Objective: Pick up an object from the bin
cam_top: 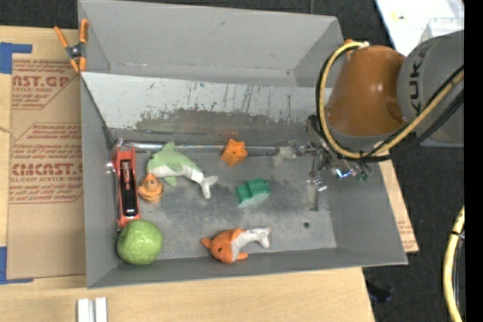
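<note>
My gripper (pixel 316 185) hangs low over the right part of the bin floor, with nothing visible in it. The nearest thing is a small green ridged block (pixel 253 192), lying a little to its left. Farther back and to the left sits a small orange block (pixel 234 152) close to the back wall. An orange and white toy fish (pixel 235 243) lies near the front wall, left of and below the gripper.
A pale green dolphin-shaped toy (pixel 175 168), a small orange figure (pixel 150 189), a red-handled tool (pixel 124 188) and a green ball (pixel 139 242) lie along the bin's left side. The arm's orange cover and cables hang over the right wall.
</note>
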`<state>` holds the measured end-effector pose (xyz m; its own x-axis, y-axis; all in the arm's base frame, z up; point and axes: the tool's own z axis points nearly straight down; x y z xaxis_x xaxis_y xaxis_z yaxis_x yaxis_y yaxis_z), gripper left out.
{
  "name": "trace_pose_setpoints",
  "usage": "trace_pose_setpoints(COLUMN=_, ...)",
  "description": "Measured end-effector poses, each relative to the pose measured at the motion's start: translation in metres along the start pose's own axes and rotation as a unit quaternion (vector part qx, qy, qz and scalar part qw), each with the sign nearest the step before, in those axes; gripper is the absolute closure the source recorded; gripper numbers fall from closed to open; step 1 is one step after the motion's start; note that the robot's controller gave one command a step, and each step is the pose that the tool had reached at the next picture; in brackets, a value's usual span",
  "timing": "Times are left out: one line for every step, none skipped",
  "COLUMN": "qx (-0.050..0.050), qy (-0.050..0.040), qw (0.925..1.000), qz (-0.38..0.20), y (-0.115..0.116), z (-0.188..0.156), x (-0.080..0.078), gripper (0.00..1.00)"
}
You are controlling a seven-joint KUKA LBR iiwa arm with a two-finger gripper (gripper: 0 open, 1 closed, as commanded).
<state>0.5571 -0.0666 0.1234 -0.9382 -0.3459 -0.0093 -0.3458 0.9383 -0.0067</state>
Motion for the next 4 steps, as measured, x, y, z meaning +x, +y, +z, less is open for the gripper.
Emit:
trace_pose_setpoints(qx=-0.005, qy=0.0053, qw=0.9993, qz=0.035, y=0.043, z=0.024, x=-0.024, gripper=0.00)
trace_pose_setpoints(qx=-0.001, qy=0.0016, qw=0.9950, qz=-0.100, y=0.064, z=0.050, x=-0.025, gripper=0.00)
trace_pose_setpoints(qx=-0.003, qy=0.0011, qw=1.0000, qz=-0.004, y=0.068, z=0.052, x=-0.016, gripper=1.00)
trace_pose_setpoints(qx=-0.003, qy=0.0011, qw=1.0000, qz=-0.004, y=0.068, z=0.052, x=-0.016, gripper=1.00)
